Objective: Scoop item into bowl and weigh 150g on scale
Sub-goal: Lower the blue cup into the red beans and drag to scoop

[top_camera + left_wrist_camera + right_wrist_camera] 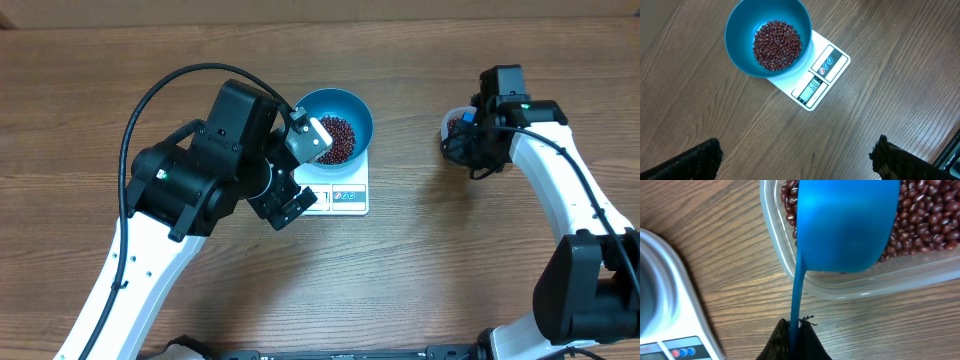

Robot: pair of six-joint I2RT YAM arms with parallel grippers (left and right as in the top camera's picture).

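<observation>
Right gripper (pixel 795 336): pressed together on handle of blue scoop (pixel 845 225), with scoop cup at 12 o'clock over clear tub (pixel 785 265) of beans (pixel 925 225). Left gripper (pixel 795 160): spread wide, holding nothing, above table (pixel 890 100). Bowl (pixel 740 30): at 11 o'clock, seated on scale (pixel 820 80), part-filled with beans.

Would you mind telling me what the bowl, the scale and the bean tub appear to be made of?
Bowl: probably plastic, a smooth blue with a soft sheen inside. Scale: likely plastic, with a smooth white casing and a printed button panel. Tub: clear plastic, since the beans show through its wall.
</observation>
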